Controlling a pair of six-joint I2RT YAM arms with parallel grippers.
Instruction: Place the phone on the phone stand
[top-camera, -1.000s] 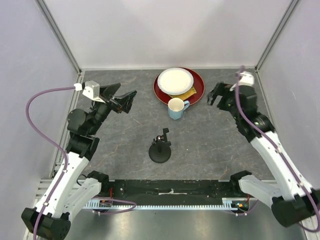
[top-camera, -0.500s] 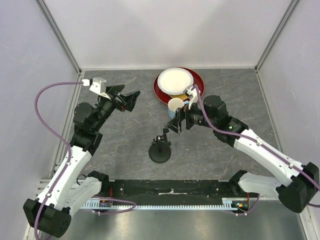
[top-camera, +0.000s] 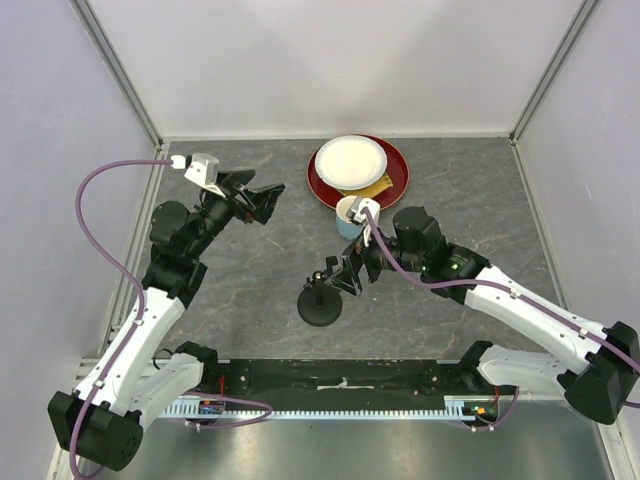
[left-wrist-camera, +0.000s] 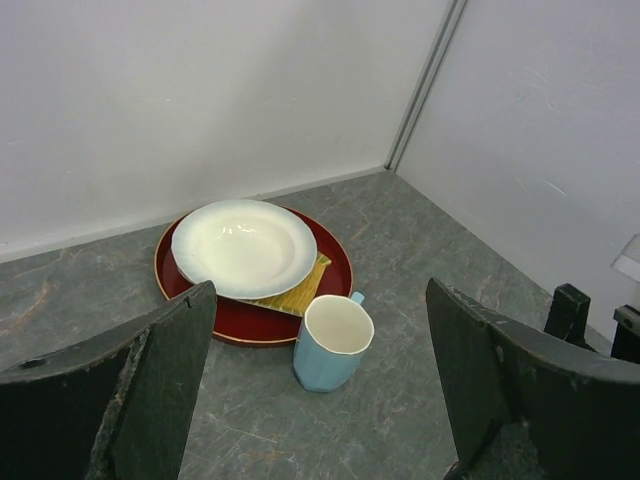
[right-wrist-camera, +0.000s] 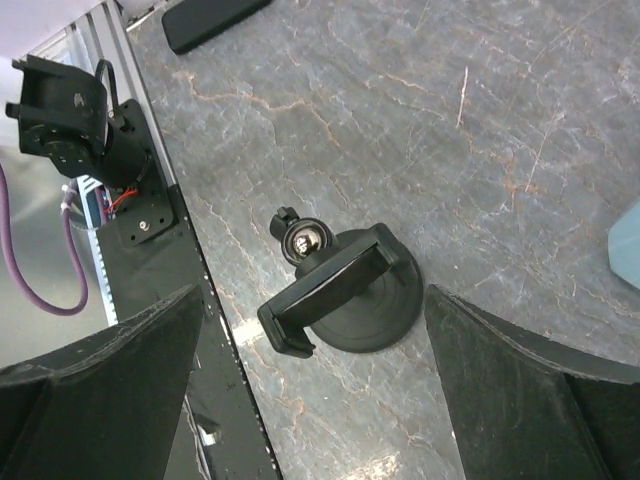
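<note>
The phone stand (top-camera: 320, 301) stands on its round base in the middle of the table. Its clamp head (right-wrist-camera: 327, 287) is empty and tilted. My right gripper (top-camera: 341, 273) is open and hovers just above the stand, whose base lies between the two fingers in the right wrist view (right-wrist-camera: 312, 300). The phone (right-wrist-camera: 214, 21) lies flat on the table beyond the stand, at the top edge of the right wrist view. It is hidden in the top view. My left gripper (top-camera: 262, 200) is open and empty, held above the table's far left and pointing at the blue mug (left-wrist-camera: 332, 342).
A red tray (top-camera: 396, 178) at the back holds a white plate (top-camera: 350, 160) over a yellow cloth (left-wrist-camera: 298, 292). The blue mug (top-camera: 347, 216) stands just in front of the tray, close to my right arm. The black base rail (top-camera: 340, 375) runs along the near edge.
My right arm has swung from the far right in to the middle and lowered over the phone stand. My left gripper has shifted slightly right. Both stayed open.
</note>
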